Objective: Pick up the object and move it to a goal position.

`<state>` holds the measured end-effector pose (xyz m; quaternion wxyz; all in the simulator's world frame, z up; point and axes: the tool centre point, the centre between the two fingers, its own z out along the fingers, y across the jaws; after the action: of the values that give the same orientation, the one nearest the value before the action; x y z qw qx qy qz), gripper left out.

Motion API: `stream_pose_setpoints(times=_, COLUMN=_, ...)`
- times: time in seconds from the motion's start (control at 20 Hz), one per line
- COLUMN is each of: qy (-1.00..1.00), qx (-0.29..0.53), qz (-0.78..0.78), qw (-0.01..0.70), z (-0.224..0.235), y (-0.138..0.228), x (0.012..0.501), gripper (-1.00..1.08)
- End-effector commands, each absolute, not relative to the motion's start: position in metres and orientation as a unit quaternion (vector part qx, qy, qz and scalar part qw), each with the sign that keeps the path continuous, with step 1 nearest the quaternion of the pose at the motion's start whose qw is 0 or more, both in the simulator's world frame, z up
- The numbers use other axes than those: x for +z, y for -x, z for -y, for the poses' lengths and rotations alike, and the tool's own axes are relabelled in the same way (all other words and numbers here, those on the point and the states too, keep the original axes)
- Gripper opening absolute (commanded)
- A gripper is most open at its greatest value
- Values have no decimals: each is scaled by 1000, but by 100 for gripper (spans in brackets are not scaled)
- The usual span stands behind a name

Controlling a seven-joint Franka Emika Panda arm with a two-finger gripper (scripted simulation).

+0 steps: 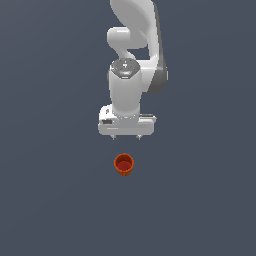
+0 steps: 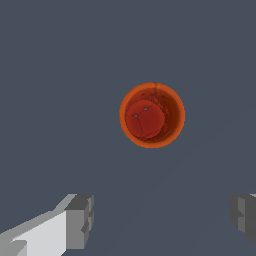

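Uniform dark slate-grey ground (image 1: 55,200) fills both views, with no edges or markings visible. Gripper (image 1: 126,137) sits just below the centre of the exterior frame, pointing down, its white body wide and its two short fingertips showing as small nubs under it, set well apart; jaws spread, nothing between them. Wrist view confirms this: one grey finger pad (image 2: 80,220) at the lower left of the frame and the other at the lower right edge, wide gap between, only bare ground in that gap. Gripper is clear of the object, not touching it. Orange-red cup (image 1: 123,164) stands upright on the ground, in the exterior frame directly below the gripper and slightly left of frame centre, much narrower than the gripper body. In the wrist frame the cup (image 2: 152,115) appears right of centre, in the upper half, seen from above: bright orange rim, darker red interior. White arm (image 1: 132,45) rises from the gripper to the top edge of the exterior frame.
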<state>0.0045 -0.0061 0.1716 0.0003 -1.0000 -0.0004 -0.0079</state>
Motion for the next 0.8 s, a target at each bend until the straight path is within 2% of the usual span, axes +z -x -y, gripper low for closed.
stream_pose_setpoints(times=0.0, qy=1000, qx=-8, qz=0, qw=0, z=6, y=-4, x=172, gripper=28)
stream_pose_setpoints(times=0.75, qy=1000, qx=-16, qz=-6, qw=4, z=3, y=-10, x=176, gripper=28)
